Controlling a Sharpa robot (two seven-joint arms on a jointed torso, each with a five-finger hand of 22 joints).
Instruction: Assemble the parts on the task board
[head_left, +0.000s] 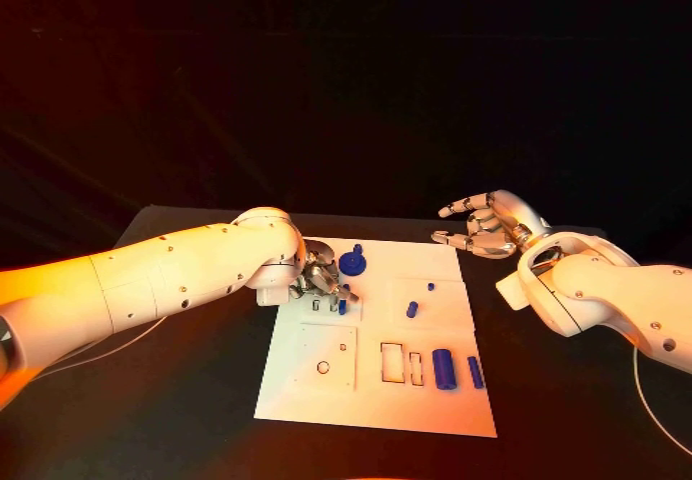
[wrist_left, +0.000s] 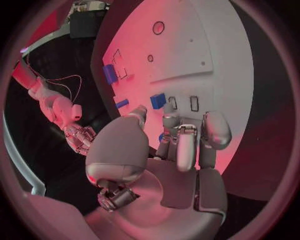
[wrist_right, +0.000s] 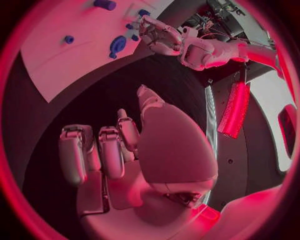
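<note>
The left hand (head_left: 320, 278) sits over the task board (head_left: 378, 400), its fingers near a small blue part (head_left: 343, 299) but not gripping it. The bench (head_left: 173, 400) runs past the head view's bottom edge. The recesses (head_left: 392, 362) show as dark outlines.

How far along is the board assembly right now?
Early, by the look of it. A round blue part sits at the far end of the board. The left hand is over the board beside a small blue piece. The right hand hovers off the board, fingers apart. Two blue cylinders lie loose by open slots.
</note>
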